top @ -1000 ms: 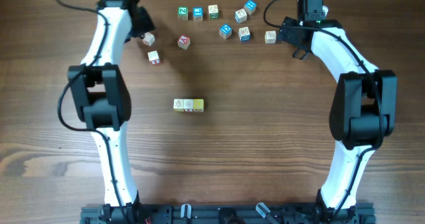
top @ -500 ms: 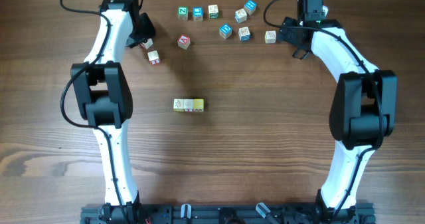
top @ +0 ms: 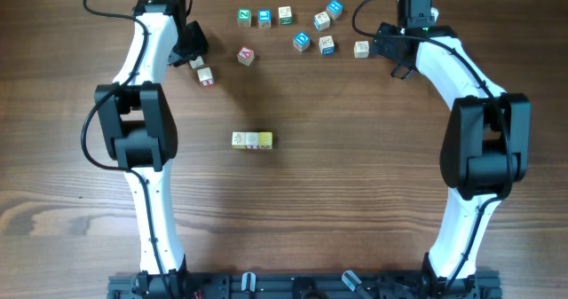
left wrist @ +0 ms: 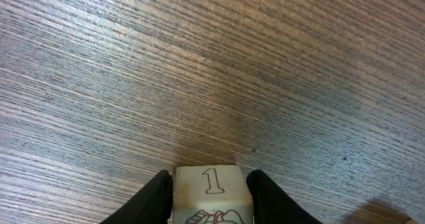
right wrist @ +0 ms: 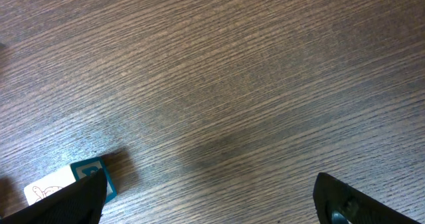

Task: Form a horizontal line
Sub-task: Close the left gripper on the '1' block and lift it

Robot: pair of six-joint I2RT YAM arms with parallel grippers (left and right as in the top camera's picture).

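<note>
While right jaws stand spread, left jaws pinch a small cream wooden cube near the far edge of the bench by opposite flat faces: probably light, rigid, slightly slippery.

**Grain and gloss on a working desk**

The desk is brown wood with a matt finish and a fine grain in close streaks. The cube is pale wood with a matt cream face and thin printed lines. It sits between the smooth, faintly shiny black plastic fingers of the left gripper. The horizontal line shows matt cream and yellow faces. The left arm and right arm wear glossy white shells with black joints.
</note>
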